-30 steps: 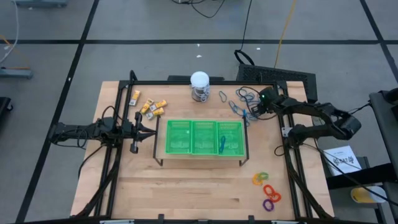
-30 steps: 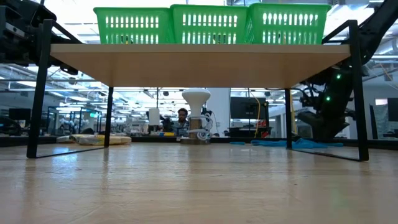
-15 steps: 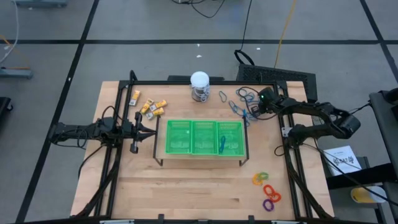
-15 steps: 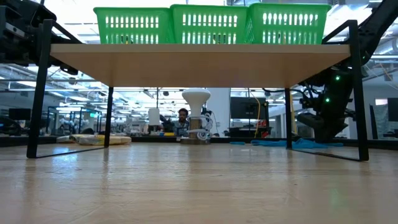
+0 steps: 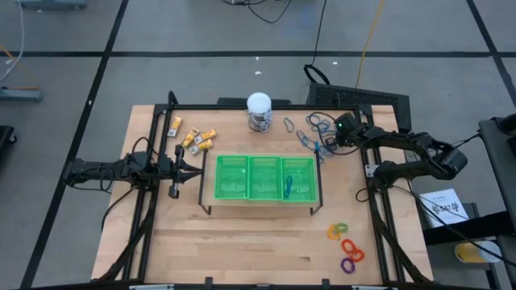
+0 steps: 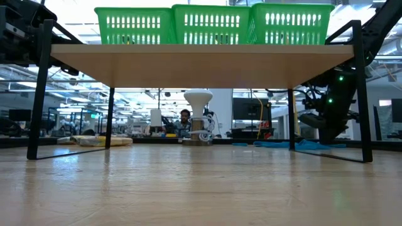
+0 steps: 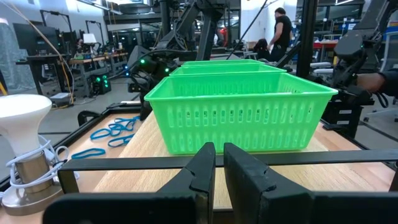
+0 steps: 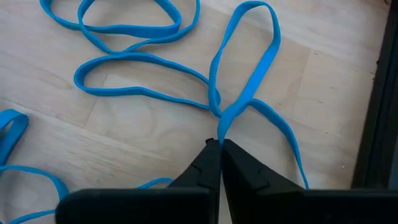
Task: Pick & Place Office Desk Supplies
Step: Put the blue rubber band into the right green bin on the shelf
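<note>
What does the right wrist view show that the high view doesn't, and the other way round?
Only the right wrist view shows the right gripper shut, pinching a blue loop where its strands cross.

Only the high view shows the whole layout: the green tray on its stand, the white-topped lamp, the yellow-and-white pieces, the coloured rings, and the left gripper waiting beside the tray.

Both show blue loops lying on the wooden table.

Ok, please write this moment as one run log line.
right gripper: shut on blue loop | left gripper: slightly open, waiting beside green tray
</note>
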